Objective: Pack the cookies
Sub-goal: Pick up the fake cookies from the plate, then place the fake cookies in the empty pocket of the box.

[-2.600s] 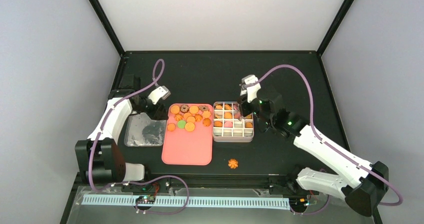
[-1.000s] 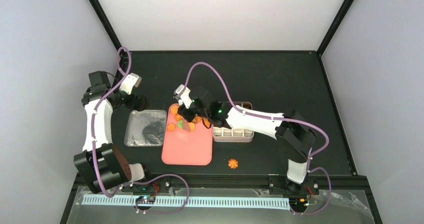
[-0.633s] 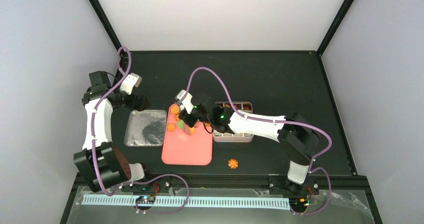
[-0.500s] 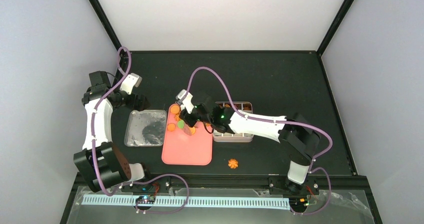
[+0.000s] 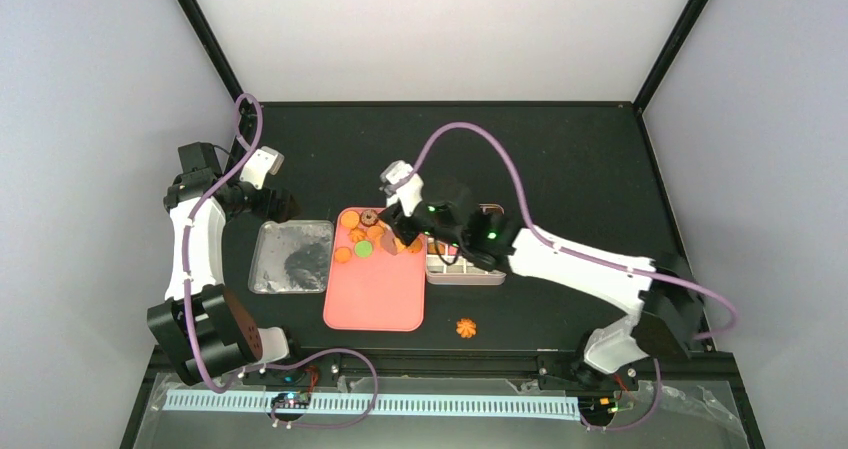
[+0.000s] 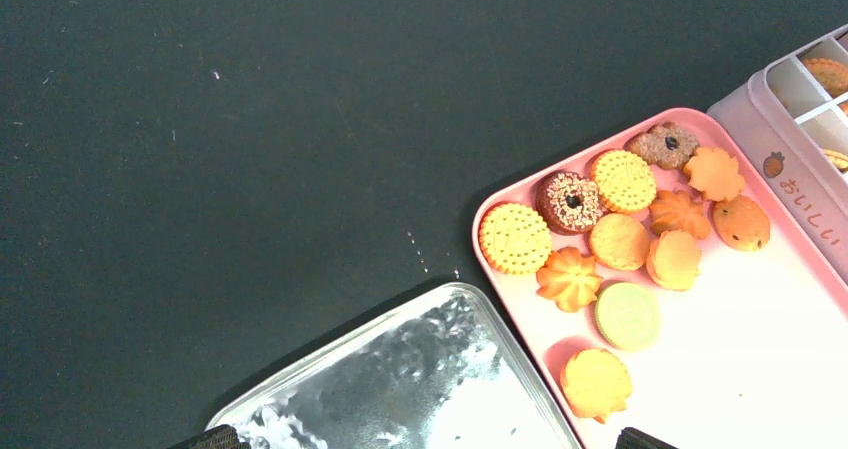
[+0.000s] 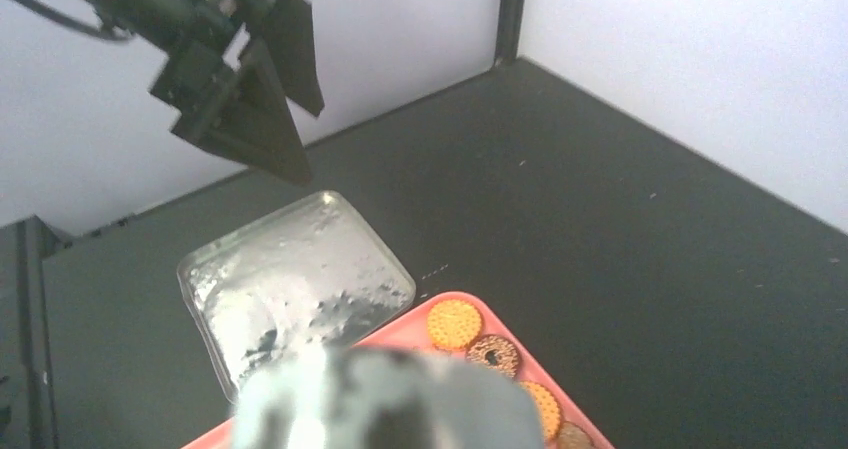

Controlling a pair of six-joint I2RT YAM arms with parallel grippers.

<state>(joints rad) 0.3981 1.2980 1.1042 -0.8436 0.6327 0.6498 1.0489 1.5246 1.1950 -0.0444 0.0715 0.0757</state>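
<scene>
The cookies [image 5: 358, 235] lie in a cluster at the far end of the pink tray [image 5: 375, 304]; the left wrist view shows them as orange rounds, swirls, brown rings and one green cookie [image 6: 627, 314]. My right gripper [image 5: 393, 239] hangs over the tray's far right corner, shut on an orange-brown cookie, next to the white gridded tin [image 5: 468, 274], which the arm partly hides. Its wrist view shows a blurred grey shape [image 7: 390, 399] over its jaws. My left gripper [image 5: 283, 207] is open and empty, behind the silver lid [image 5: 290, 259].
One swirled orange cookie [image 5: 465, 327] lies on the black table in front of the tin. The silver lid lies flat against the tray's left side and also shows in the left wrist view [image 6: 400, 379]. Black posts and grey walls close in the table.
My right gripper dipped onto the cookie cluster, then rose and swung right toward the tin with a cookie. One round orange cookie is gone from the tray. My left arm pulled back earlier and has stayed still.
</scene>
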